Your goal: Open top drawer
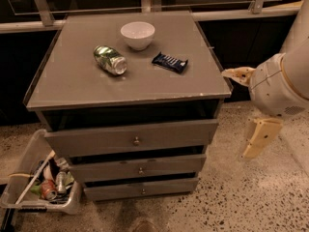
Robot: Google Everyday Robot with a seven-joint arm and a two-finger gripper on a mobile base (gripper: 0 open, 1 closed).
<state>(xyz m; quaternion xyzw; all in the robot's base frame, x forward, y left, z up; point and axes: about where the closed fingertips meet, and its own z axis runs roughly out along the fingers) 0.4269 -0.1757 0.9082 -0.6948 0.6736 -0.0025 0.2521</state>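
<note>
Two spread fingers (260, 137) beside top drawer (130, 138)

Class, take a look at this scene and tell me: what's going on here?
A robot arm stands to the right of a grey cabinet. Its claw hangs beside the cabinet's right side, apart from the top drawer, whose knob nothing touches. A white bowl, a can and a snack bar lie on top.

Right of the grey wooden cabinet (72, 76), the cream gripper (258, 138) hangs on a bulky white arm (282, 83) cut off by the right edge. Left of the cabinet, a white plastic bin (35, 148) is cropped, a white stick among its litter (48, 187).
</note>
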